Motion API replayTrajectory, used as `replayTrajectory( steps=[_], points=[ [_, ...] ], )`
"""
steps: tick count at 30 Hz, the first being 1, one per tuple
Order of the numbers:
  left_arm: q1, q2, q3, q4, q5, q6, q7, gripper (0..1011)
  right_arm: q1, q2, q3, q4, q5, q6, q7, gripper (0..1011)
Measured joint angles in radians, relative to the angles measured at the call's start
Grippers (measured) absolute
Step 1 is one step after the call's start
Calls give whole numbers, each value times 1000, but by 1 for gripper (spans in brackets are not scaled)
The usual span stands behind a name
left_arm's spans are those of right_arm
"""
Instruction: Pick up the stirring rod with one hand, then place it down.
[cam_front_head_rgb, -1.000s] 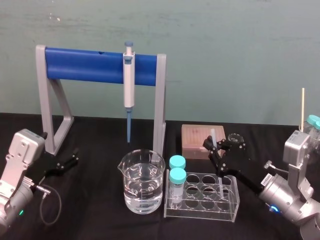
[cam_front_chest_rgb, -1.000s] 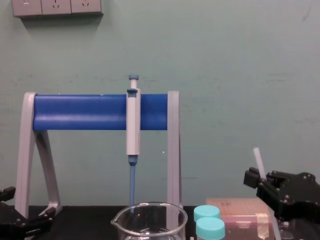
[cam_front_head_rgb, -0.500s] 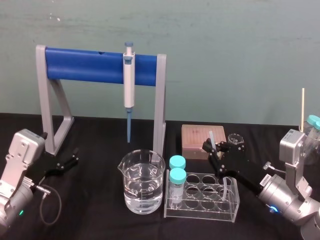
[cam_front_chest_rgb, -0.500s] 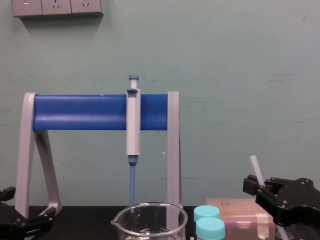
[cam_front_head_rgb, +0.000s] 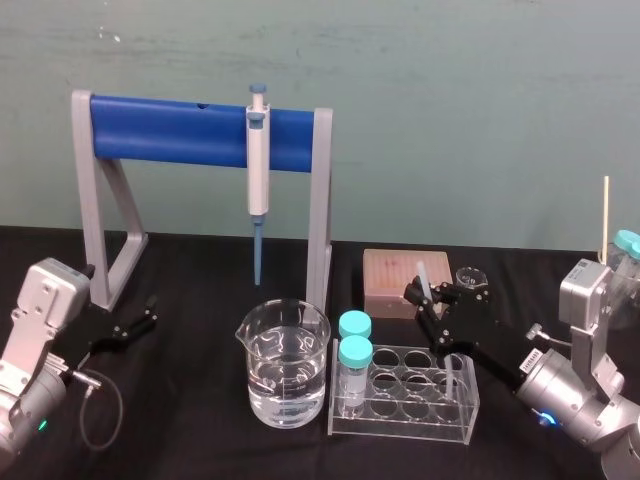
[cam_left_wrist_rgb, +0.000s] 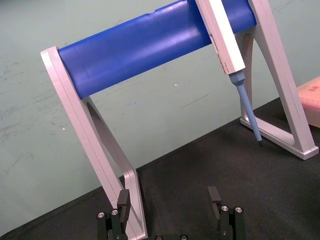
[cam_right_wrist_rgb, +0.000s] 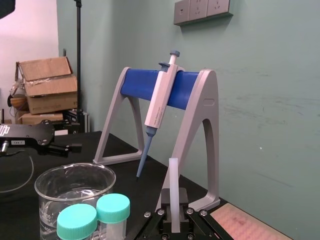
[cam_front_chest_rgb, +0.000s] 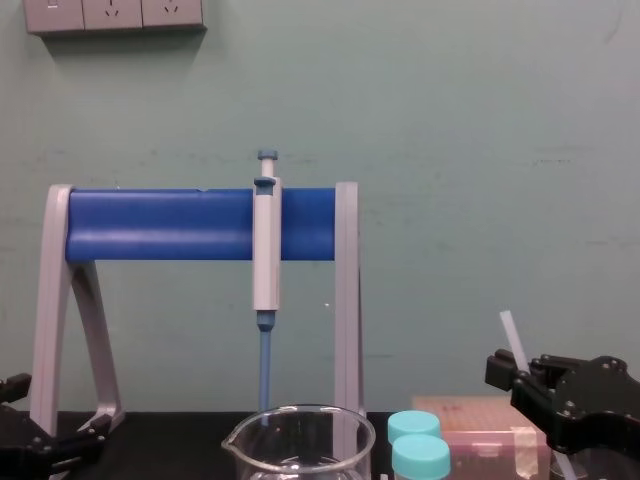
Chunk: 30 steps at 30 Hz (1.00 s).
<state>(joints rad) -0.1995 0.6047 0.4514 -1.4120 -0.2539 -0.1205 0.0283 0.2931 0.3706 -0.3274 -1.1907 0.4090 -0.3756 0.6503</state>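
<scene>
Fingers of the black right gripper (cam_front_head_rgb: 428, 298) pinch the thin translucent-white stirring rod (cam_right_wrist_rgb: 173, 185) above the clear rack (cam_front_head_rgb: 400, 428), desk's (cam_front_head_rgb: 200, 450) front right; lower slowly before releasing; black left gripper (cam_left_wrist_rgb: 170, 202) idles open, left edge.

Stirring rod (cam_right_wrist_rgb: 173, 190): translucent white, smooth, dull sheen; glass or plastic, cannot tell. Right gripper (cam_front_head_rgb: 425, 296): black, matt, hard-looking. Beaker (cam_front_head_rgb: 283, 365): clear glass, glossy. Tube rack (cam_front_head_rgb: 405, 398): clear glossy plastic. Tube caps (cam_front_head_rgb: 354, 350): teal plastic, satin. Stand bar (cam_front_head_rgb: 170, 130): blue, smooth, slight shine. Stand legs (cam_front_head_rgb: 319, 210): grey, matt. Bench (cam_front_head_rgb: 200, 300): black, matt.
</scene>
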Motion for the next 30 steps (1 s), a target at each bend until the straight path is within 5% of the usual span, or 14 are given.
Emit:
replayTrajectory(
  steps=[30],
  points=[
    [0,0,0,0,0,0,0,1000,0,0,1,1,1,-2,2,978]
  ],
)
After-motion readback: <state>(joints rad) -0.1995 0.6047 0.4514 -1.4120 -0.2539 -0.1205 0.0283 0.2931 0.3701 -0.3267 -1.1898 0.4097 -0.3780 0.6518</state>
